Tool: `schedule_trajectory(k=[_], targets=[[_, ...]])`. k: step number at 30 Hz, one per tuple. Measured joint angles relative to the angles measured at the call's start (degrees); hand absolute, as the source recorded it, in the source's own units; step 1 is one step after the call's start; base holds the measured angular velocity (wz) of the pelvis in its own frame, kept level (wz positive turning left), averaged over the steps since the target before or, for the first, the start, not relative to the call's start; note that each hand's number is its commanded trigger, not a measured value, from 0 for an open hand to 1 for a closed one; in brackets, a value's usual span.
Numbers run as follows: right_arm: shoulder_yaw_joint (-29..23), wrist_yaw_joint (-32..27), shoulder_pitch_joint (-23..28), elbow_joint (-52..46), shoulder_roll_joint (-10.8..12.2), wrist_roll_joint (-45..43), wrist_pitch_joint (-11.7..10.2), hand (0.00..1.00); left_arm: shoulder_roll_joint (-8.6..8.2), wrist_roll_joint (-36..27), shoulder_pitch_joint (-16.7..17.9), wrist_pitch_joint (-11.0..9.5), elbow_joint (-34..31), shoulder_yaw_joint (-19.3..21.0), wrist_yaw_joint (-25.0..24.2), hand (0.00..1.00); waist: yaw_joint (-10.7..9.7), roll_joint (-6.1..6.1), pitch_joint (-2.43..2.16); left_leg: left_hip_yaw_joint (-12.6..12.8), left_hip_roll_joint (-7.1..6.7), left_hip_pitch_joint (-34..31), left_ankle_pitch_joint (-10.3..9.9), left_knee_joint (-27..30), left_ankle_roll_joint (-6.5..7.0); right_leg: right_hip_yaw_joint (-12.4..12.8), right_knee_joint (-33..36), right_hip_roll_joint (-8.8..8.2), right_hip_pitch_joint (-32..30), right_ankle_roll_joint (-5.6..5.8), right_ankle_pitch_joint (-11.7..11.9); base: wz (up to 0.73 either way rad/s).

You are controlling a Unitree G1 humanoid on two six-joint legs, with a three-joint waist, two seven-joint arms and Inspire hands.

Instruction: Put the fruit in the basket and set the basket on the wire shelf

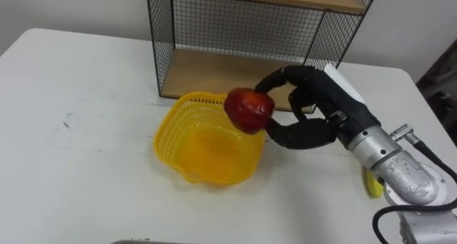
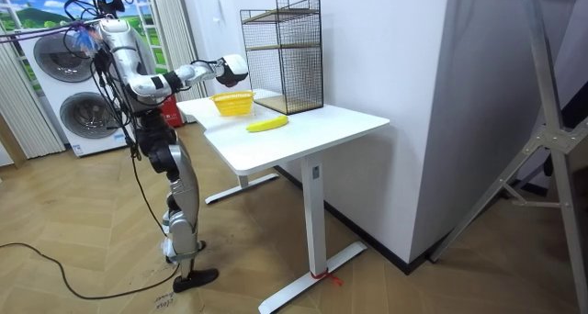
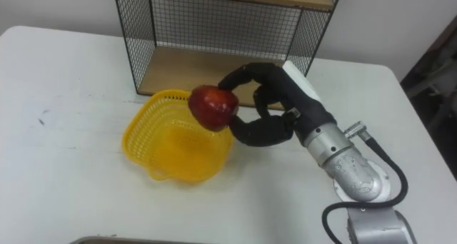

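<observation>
Over the far right rim of the round yellow plastic mesh basket (image 1: 203,148) we see the robot's right hand (image 1: 318,101) gripping a shiny red apple (image 1: 250,110). The black fingers arch over the fruit from behind and the thumb curls in under it, so the apple is pinched between them. It hangs clear above the basket's edge, not inside it.

The basket sits on the white rectangular table (image 1: 86,165), upright so that its open mouth faces up. Just behind it stands the black wire shelf with wooden boards (image 1: 243,30), its lower board close to the basket's far rim and the hand.

To the right, a yellow banana (image 1: 371,183) lies on the tabletop. The silver forearm covers most of it, and it is apart from the basket.

In the room view we see the robot standing upright at the end of the table on the room view's left, its right arm stretched out over the basket. White washing machines (image 2: 87,121) stand behind it.
</observation>
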Motion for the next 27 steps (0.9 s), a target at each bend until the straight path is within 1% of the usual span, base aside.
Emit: schedule_trajectory(k=[1,2,24,27], targets=[[0.0,0.32,0.0,0.0,0.0,0.0,0.0,0.75,0.0,-0.01,0.0,0.0,0.0,-0.03,0.0,0.0,-0.01,-0.03,-0.02,0.0,0.0,-0.09,0.0,0.01,0.0,0.0,0.0,-0.01,-0.06,0.0,0.0,0.0],[0.13,0.47,0.0,0.0,0.0,0.0,0.0,0.0,0.02,-0.01,0.01,0.0,0.0,-0.03,0.0,0.0,0.03,-0.07,-0.04,-0.13,-0.02,-0.18,0.0,0.04,0.0,-0.11,-0.01,-0.02,-0.07,0.0,0.0,0.03],[0.42,1.6,0.0,0.0,0.01,0.1,0.0,0.0,0.02,-0.03,-0.27,0.0,-0.04,-0.08,-0.04,0.0,-0.04,-0.21,-0.06,-0.52,-0.06,-0.7,0.0,0.17,0.0,-0.68,-0.07,-0.1,-0.27,0.0,0.0,0.01],[0.42,1.6,0.0,0.0,0.02,0.1,0.0,0.0,0.03,-0.07,-0.37,0.0,-0.03,-0.68,0.02,0.0,-0.1,-0.19,-0.04,-0.52,-0.06,-0.68,0.0,0.17,0.0,-0.65,-0.08,-0.1,-0.27,0.0,0.0,0.0]])
